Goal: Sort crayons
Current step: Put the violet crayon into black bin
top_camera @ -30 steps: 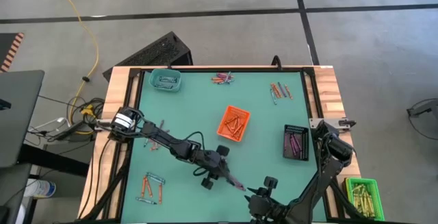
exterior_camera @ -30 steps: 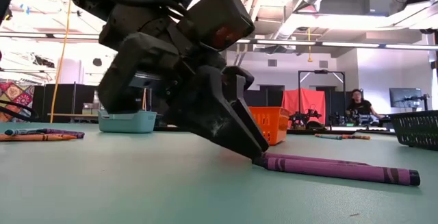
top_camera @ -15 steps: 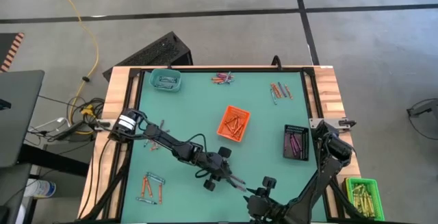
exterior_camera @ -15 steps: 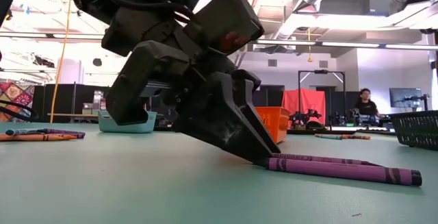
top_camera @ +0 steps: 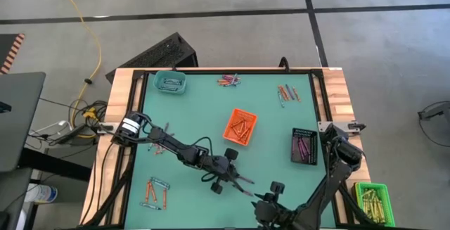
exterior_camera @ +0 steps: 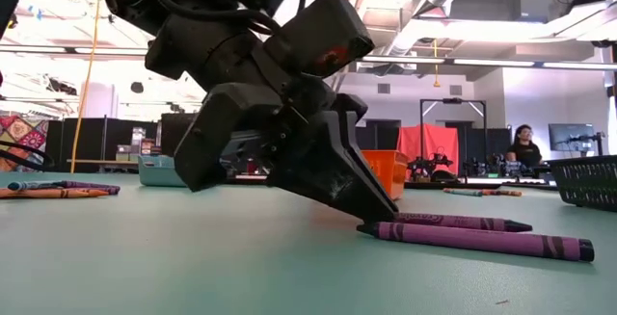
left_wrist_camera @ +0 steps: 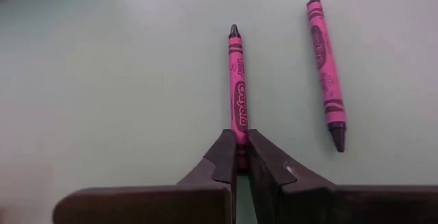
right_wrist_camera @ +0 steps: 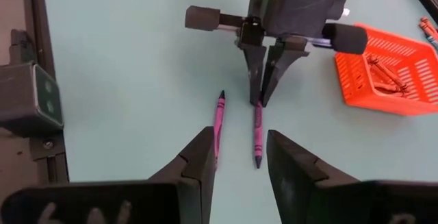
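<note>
We take the orange basket [top_camera: 240,126] in the middle of the green table [top_camera: 183,110] as our landmark; it holds a heap of orange-red crayons [right_wrist_camera: 383,70]. Toward the right arm's side of it, the black basket [top_camera: 304,146] holds purple-pink crayons. At the far corner on the left arm's side of it, the teal tray [top_camera: 169,82] holds blue-grey crayons. Off the table, well past the black basket, a green bin [top_camera: 371,200] holds yellow-olive sticks.

On the near side of the orange basket, the left gripper [left_wrist_camera: 239,157] is pressed together, pinching the end of 1 purple crayon [left_wrist_camera: 238,90] lying on the table. A 2nd purple crayon [left_wrist_camera: 326,70] lies just beside it, apart. The right gripper [right_wrist_camera: 238,157] hovers nearer still, fingers spread, holding nothing.
</note>
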### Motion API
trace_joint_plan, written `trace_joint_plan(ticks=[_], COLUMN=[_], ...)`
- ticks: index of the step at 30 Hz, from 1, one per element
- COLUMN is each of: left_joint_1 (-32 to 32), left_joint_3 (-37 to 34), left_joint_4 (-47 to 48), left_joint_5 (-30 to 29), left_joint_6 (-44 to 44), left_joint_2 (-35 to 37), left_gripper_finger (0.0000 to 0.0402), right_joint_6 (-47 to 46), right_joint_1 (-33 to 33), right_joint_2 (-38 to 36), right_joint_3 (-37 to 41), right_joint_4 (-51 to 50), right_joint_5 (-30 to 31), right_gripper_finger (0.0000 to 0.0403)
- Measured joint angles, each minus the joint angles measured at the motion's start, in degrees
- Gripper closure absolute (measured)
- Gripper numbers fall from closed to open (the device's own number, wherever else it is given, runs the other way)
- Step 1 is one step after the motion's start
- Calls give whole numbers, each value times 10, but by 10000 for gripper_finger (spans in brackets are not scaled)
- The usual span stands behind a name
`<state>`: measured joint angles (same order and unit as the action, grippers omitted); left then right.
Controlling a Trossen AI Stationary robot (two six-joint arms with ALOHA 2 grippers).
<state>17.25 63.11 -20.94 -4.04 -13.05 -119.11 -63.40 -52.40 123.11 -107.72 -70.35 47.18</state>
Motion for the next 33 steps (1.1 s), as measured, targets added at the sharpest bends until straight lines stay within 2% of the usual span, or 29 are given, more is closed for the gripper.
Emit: trace_joint_plan(ticks=[6,13,16,19,22,24,27,30,33], left_joint_1=[0,4,5,1,-6,-7,-6,-7,-16], left_joint_3=[7,29,36,48,67,76,86,105,137], left_joint_4=[3,13,11,37,100,96,101,111,143], left_joint_5=[-16,-14,-13,15,36,34,32,20,17], left_joint_6=[-13,-31,-38,-26,5,15,29,39,52], left_joint_2=[9,25,37,47,44,31,16,7,-1], left_gripper_finger=[400,399,400,400,398,381,335,284,258], right_joint_6=[-61,-232,-285,-334,-371,-383,-382,-357,-326], right_joint_1=[-17,-66,-88,-106,-115,-118,-113,-103,-92], right_joint_2=[0,0,0,0,0,1,0,0,0], right_joint_3=[0,0,13,42,78,98,121,128,128], right_joint_4=[-51,-182,-194,-182,-142,-122,-75,-47,-30], right_joint_5=[-18,-45,-46,-53,-56,-56,-55,-55,-54], right_gripper_finger=[278,278,278,278,278,278,278,278,278])
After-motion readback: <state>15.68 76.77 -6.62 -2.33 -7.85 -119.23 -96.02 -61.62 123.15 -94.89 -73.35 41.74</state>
